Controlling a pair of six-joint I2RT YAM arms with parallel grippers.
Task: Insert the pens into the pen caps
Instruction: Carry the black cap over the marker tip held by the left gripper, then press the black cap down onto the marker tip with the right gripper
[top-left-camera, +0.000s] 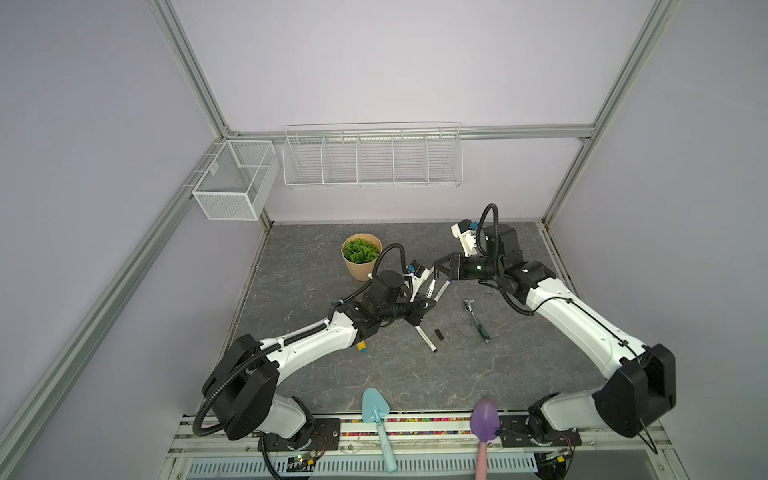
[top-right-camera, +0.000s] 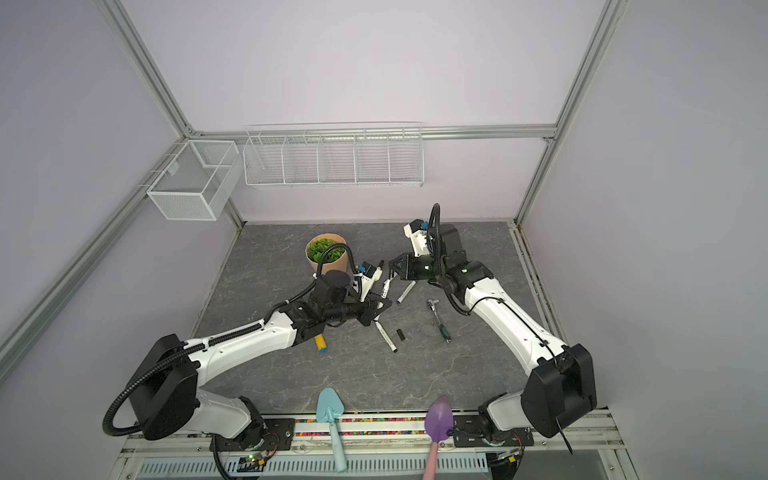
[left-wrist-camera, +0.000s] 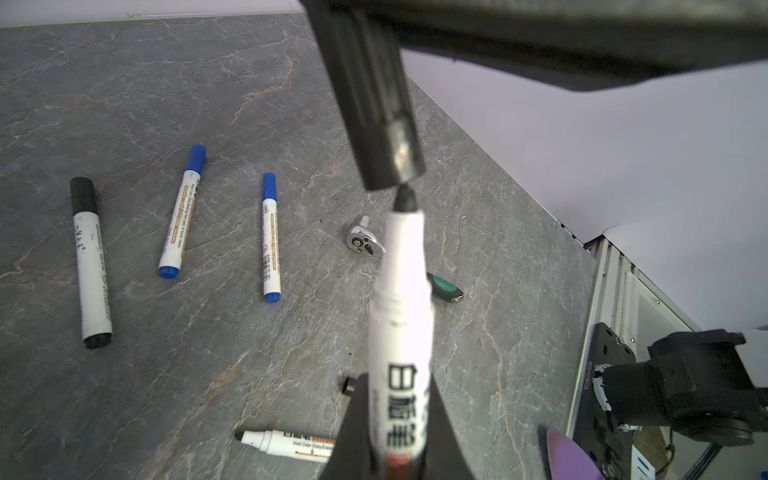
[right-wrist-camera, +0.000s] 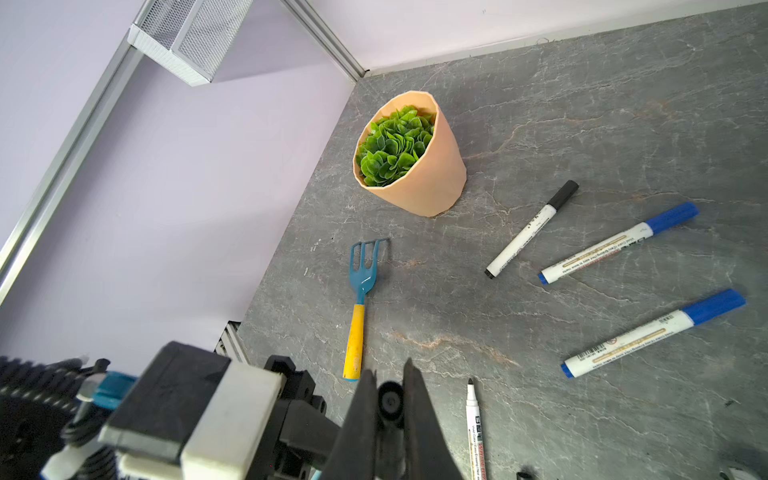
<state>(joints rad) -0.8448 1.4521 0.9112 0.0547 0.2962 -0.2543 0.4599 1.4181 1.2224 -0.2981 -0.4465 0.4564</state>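
Observation:
My left gripper (left-wrist-camera: 397, 384) (top-left-camera: 428, 296) is shut on an uncapped white pen (left-wrist-camera: 401, 299) (top-right-camera: 386, 286), its black tip pointing up. My right gripper (right-wrist-camera: 390, 384) (top-right-camera: 392, 272) is shut on a black pen cap (right-wrist-camera: 390, 401) (left-wrist-camera: 382, 124). The cap's open mouth sits right at the pen's tip. Another uncapped pen (top-left-camera: 426, 338) (left-wrist-camera: 286, 444) lies on the table beside a loose black cap (top-left-camera: 438, 335) (left-wrist-camera: 348, 384). Three capped pens lie further back: one black-capped (left-wrist-camera: 89, 266) and two blue-capped (left-wrist-camera: 180, 216) (left-wrist-camera: 270, 237).
A green-handled ratchet (top-left-camera: 476, 320) lies right of the pens. A potted plant (top-left-camera: 360, 255) stands at the back left, with a blue and yellow hand rake (right-wrist-camera: 357, 307) near it. Teal (top-left-camera: 376, 415) and purple (top-left-camera: 484, 424) trowels rest at the front edge. Wire baskets (top-left-camera: 372, 158) hang on the wall.

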